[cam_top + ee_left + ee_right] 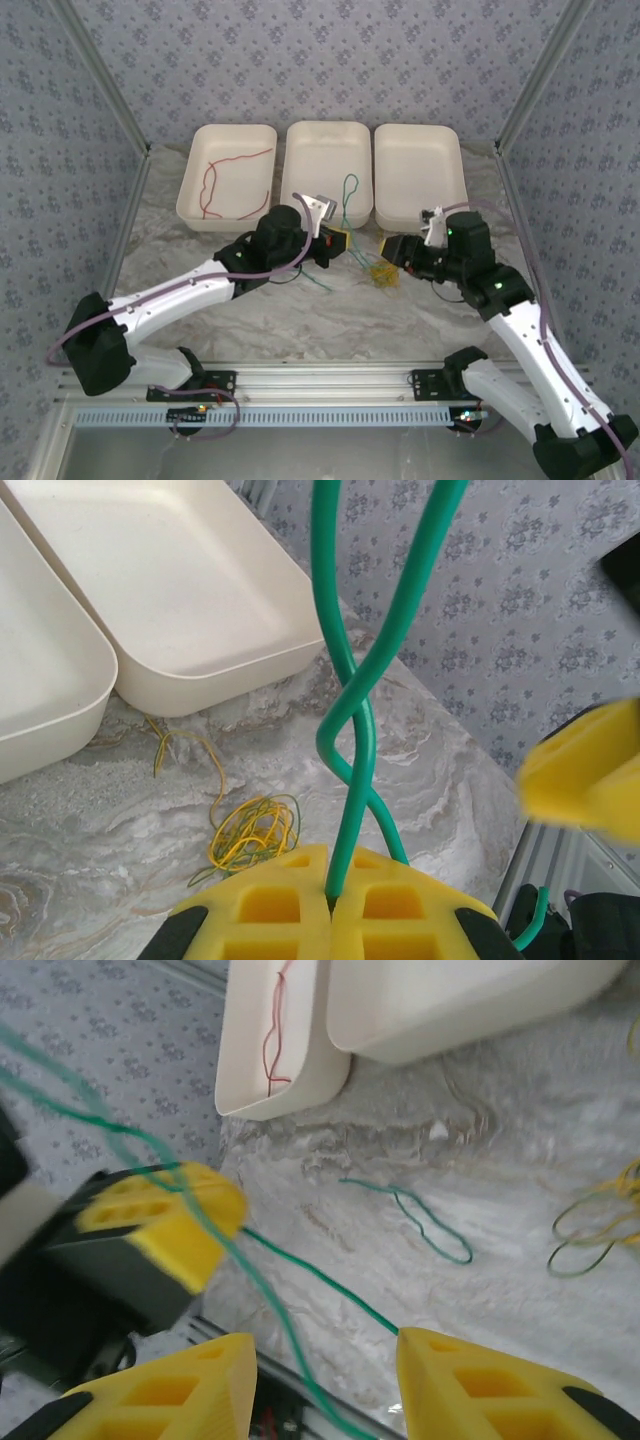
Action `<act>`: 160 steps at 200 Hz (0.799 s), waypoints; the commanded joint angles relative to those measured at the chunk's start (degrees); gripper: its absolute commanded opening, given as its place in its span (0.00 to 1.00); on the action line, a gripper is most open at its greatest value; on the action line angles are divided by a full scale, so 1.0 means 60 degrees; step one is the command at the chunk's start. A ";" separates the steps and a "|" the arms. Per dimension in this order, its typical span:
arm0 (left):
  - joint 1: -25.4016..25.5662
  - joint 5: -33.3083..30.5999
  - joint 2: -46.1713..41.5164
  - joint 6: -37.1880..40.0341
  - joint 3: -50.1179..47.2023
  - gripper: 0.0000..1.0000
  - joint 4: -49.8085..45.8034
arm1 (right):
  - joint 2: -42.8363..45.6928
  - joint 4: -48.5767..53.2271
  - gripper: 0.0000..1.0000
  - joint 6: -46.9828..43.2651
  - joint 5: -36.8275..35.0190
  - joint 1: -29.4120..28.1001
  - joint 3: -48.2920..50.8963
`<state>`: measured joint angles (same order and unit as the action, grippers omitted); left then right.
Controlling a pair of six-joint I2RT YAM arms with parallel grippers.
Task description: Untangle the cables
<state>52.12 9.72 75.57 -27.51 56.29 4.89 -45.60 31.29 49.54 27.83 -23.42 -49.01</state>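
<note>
my left pincer (330, 900) is clamped shut on the green cable (350, 730), whose two strands twist round each other up to the top of that frame. my right pincer (325, 1390) stands open at the bottom of its frame, gripping nothing. green strands cross its gap, and the left pincer sits close at left. the yellow cable (382, 272) lies tangled on the table (300, 320), right of centre in the top view, between my two pincers. the red cable (225, 180) lies in the left tray (200, 140), upper left. green shows against the middle tray (320, 150), beside the right tray (420, 170).
</note>
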 commanded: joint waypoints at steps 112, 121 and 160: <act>-0.0102 -0.0037 -0.0524 -0.0032 -0.0149 0.00 0.0702 | 0.1402 -0.2555 0.51 0.4162 -0.3321 -0.2380 0.1799; -0.0088 -0.0103 -0.0567 -0.0160 -0.0323 0.00 0.0960 | 0.1494 -0.3190 0.50 0.4640 -0.3711 -0.2560 0.2152; 0.0035 -0.0252 -0.0543 -0.0381 -0.0623 0.00 0.1511 | 0.1107 -0.4670 0.42 0.5679 -0.4326 -0.2977 0.2556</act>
<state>51.77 9.34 73.38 -28.56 53.01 9.32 -37.60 12.36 77.06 7.92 -39.62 -34.59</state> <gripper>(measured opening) 0.062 0.445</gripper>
